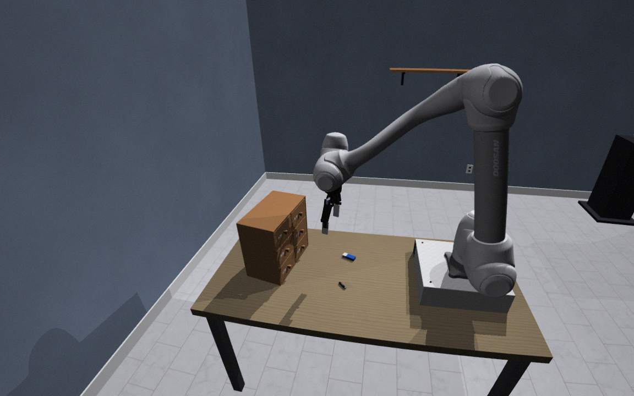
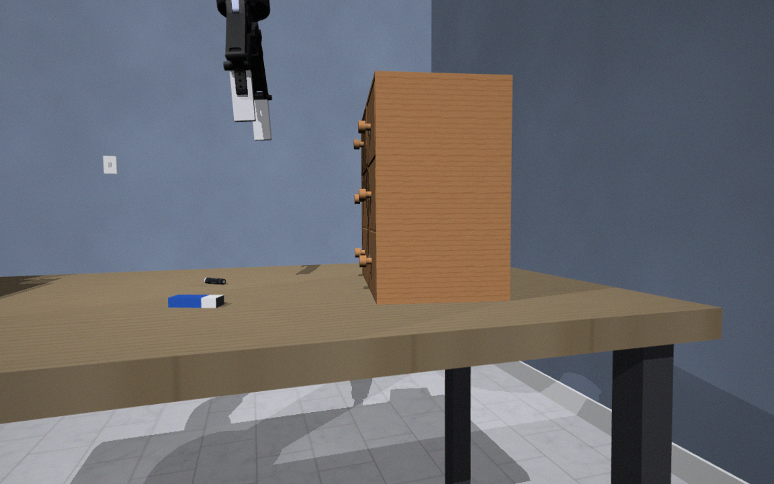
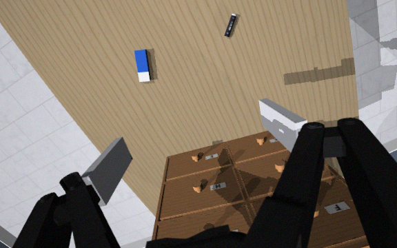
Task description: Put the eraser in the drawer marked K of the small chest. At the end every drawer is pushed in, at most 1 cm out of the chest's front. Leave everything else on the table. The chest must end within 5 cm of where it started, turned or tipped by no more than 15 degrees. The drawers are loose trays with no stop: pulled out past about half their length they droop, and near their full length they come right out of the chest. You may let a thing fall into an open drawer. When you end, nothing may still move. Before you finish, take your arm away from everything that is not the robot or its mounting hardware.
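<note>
The blue and white eraser [image 1: 348, 256] lies flat on the table, to the right of the chest; it also shows in the exterior view [image 2: 195, 300] and in the wrist view [image 3: 142, 65]. The small brown chest [image 1: 274, 235] stands at the table's left end with all drawers pushed in and knobs facing the eraser. In the wrist view its drawer fronts [image 3: 219, 186] carry small labels; I read H and F, and K is not legible. My gripper [image 2: 251, 117] is open and empty, hanging in the air in front of the chest's top drawers, above the table; it also shows in the top view [image 1: 329, 219].
A small black cylinder [image 1: 342, 285] lies on the table nearer the front edge than the eraser. The robot's grey base block [image 1: 457, 280] stands at the right end. The chest [image 2: 441, 186] stands near the table's edge.
</note>
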### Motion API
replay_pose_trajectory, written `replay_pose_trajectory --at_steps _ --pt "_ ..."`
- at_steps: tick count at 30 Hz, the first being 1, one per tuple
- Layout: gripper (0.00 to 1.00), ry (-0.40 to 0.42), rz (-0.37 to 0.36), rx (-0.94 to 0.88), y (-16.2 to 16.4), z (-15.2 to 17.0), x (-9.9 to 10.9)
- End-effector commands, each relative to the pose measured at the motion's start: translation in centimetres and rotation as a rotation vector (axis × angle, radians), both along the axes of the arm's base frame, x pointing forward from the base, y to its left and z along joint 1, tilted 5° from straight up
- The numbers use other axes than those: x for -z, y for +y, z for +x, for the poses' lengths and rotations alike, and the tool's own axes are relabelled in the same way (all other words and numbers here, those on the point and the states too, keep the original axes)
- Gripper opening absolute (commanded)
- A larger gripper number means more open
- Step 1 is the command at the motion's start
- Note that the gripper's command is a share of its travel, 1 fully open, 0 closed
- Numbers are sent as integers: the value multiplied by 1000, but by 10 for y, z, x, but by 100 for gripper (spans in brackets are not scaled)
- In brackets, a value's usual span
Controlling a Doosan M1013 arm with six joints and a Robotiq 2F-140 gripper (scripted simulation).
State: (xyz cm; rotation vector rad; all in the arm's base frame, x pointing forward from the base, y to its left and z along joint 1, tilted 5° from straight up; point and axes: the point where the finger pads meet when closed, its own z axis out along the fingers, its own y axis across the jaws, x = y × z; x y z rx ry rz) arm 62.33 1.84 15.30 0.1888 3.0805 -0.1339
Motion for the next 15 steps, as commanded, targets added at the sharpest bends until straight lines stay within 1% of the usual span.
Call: replay_pose_trajectory --at_steps 1,3,5,6,10,15 --pt "100 -41 -4 -4 -1 3 3" --pt "100 -68 -8 -6 -1 6 6" --pt "100 -68 -8 -6 -1 6 6" --pt "100 -83 -10 -8 -1 7 7" --pt "100 -152 -18 -13 -3 13 13" --pt "100 -257 -32 -22 -5 21 21"
